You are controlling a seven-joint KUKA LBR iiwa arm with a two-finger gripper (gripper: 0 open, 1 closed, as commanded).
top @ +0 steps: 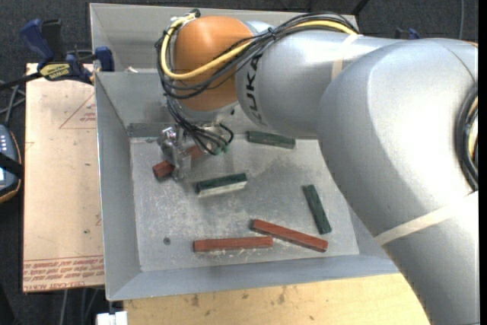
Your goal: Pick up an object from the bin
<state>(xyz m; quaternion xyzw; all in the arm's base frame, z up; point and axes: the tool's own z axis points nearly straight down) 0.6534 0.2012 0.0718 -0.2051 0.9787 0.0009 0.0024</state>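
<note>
My gripper (178,154) is low in the left middle of the bin, under the arm's orange wrist cover. It stands right over a short red-brown block (161,170). One end of the block sticks out at the gripper's lower left, and a reddish bit shows on its right side. The gripper body hides the block's middle. A dark green bar with a pale underside (221,184) lies just to the right of and below the gripper, apart from it.
Another dark green bar (270,138) lies at the right, near the arm. A third green bar (316,208) lies aslant at the lower right. Two long red-brown bars (232,243) (289,234) rest near the front wall. The big arm covers the bin's upper right.
</note>
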